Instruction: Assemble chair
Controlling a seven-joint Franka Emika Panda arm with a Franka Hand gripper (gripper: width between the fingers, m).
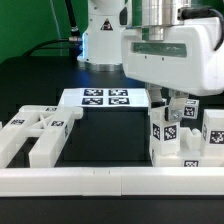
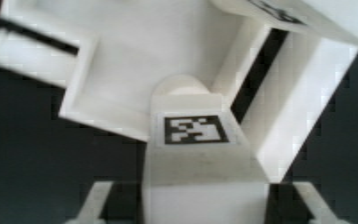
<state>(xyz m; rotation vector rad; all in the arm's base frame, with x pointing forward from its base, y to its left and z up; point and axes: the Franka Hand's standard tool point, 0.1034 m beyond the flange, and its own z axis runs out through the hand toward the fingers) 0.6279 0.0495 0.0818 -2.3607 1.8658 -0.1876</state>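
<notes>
My gripper [image 1: 174, 104] hangs at the exterior view's right, shut on a white chair bar [image 1: 166, 132] that stands upright and carries black-and-white tags. In the wrist view that bar [image 2: 197, 135] runs between my two fingers [image 2: 108, 200], one tag facing the camera. A flat white slab [image 2: 114, 80] and a taller white part [image 2: 286, 95] lie just beyond it; whether the bar touches them I cannot tell. Another tagged white block [image 1: 214, 130] stands right of the held bar. More chair parts [image 1: 35, 135] lie at the exterior view's left.
The marker board [image 1: 105, 98] lies flat in the middle of the dark work surface. A long white border rail [image 1: 110, 181] runs along the front edge. The arm's white base [image 1: 100, 35] stands at the back.
</notes>
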